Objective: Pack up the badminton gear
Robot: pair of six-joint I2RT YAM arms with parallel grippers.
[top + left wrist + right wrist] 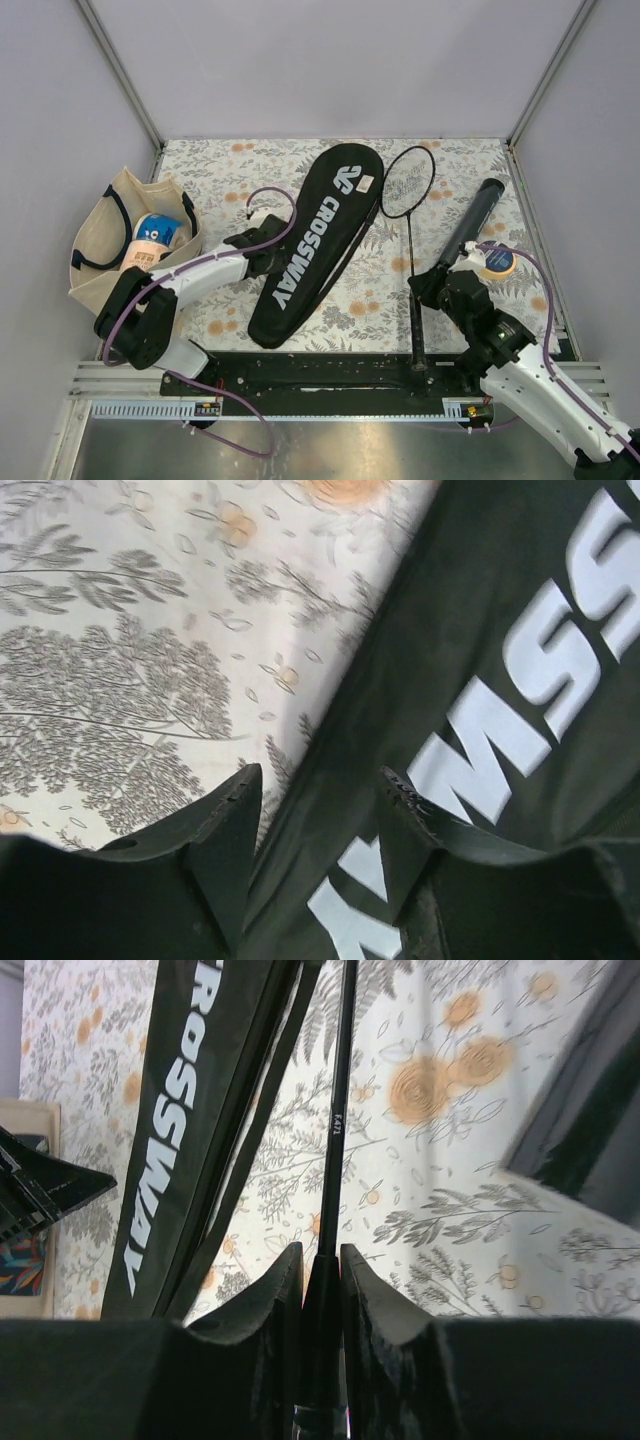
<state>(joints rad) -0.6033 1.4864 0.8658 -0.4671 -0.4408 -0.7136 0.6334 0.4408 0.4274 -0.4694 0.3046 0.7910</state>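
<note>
Nearest, the right gripper [320, 1255] is clamped on the racquet [338, 1130], low on its thin shaft; the racquet is held lengthwise over the floral table [215, 170], its head at the far end, just beside the wide end of the CROSSWAY cover [318, 235]; the left gripper [320, 780] stands with jaws apart astride that cover's left edge; the black tube [471, 222] lies slantwise farther right.

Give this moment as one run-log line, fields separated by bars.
left fingers: open, astride cover edge | right fingers: shut on racquet shaft
</note>
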